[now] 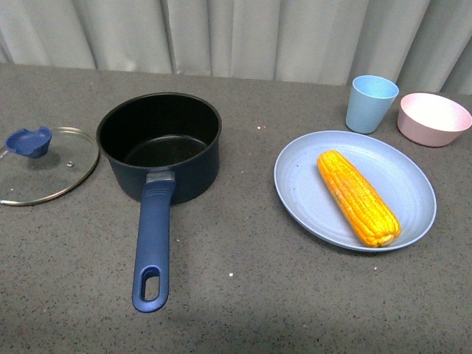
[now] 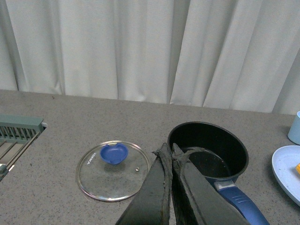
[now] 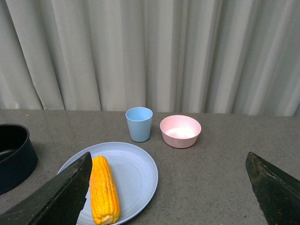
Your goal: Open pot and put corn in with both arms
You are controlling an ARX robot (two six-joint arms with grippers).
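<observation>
Grey table (image 1: 295,295); before left pincer (image 2: 168,149), glass lid (image 2: 112,182) and navy saucepan (image 2: 211,138); before right pincer (image 3: 168,159), blue plate (image 3: 136,168), blue cup (image 3: 139,124), pink bowl (image 3: 180,132).

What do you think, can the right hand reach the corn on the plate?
Probably yes. The right hand is open, and the corn lies bare on the plate in front of it. The cup and bowl stand behind the plate, out of the way.

The right wrist view's edge cuts off most of the pot (image 3: 18,164) (handle unseen).
</observation>
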